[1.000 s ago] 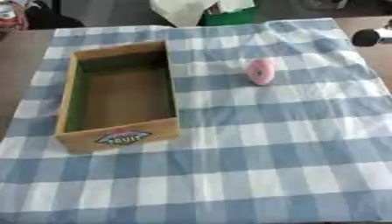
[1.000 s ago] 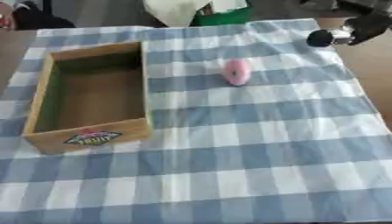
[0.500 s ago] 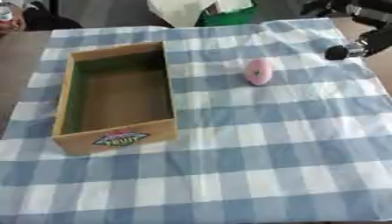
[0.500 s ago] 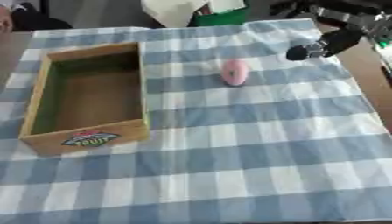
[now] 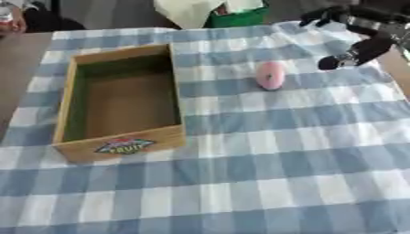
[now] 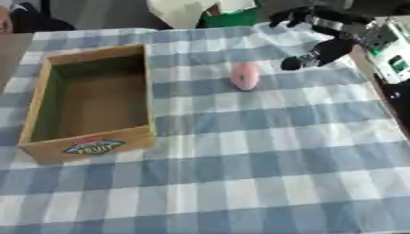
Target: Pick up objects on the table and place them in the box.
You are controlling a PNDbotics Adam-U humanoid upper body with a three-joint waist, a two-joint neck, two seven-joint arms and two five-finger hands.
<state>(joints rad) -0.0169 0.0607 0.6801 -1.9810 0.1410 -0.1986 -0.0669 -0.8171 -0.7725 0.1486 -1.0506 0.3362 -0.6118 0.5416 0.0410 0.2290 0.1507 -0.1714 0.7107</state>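
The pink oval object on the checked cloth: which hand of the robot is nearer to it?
The right. The right hand hangs beside the pink oval object, toward the far right edge of the cloth, not touching it. The left hand shows in neither view.

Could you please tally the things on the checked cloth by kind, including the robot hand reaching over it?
Pink rounded object: 1
Open wooden box with a fruit label on its front: 1
Black robot right hand, over the cloth's far right: 1
Total: 3
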